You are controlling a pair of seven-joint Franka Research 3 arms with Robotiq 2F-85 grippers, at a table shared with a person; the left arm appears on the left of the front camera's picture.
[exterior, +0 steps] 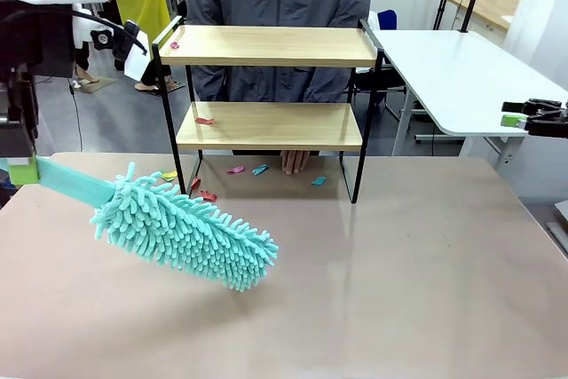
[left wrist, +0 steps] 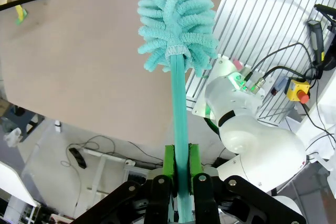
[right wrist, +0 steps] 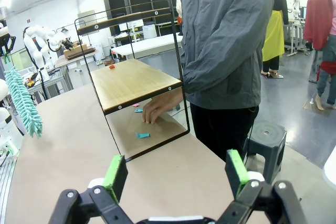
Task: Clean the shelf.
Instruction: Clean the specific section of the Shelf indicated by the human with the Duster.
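The shelf (exterior: pixel 266 46) stands at the table's far side, with two light wooden boards in a thin black frame, and appears again as the shelf (right wrist: pixel 134 80). Small coloured scraps lie on both boards and on the table beneath; a red scrap (exterior: pixel 204 121) sits on the lower board. My left gripper (exterior: pixel 22 170) is shut on the handle of a teal fluffy duster (exterior: pixel 182 237), which hangs tilted above the table's left half, short of the shelf. Seen from the left wrist, my left gripper (left wrist: pixel 180 166) clamps the duster (left wrist: pixel 176 14). My right gripper (right wrist: pixel 176 174) is open and holds nothing.
A person stands behind the shelf with a hand (exterior: pixel 295 161) on the table under the lower board. Pink, blue and teal scraps (exterior: pixel 259 169) lie by that hand. A white table (exterior: pixel 461 68) stands at the right, beside my right gripper (exterior: pixel 515 113).
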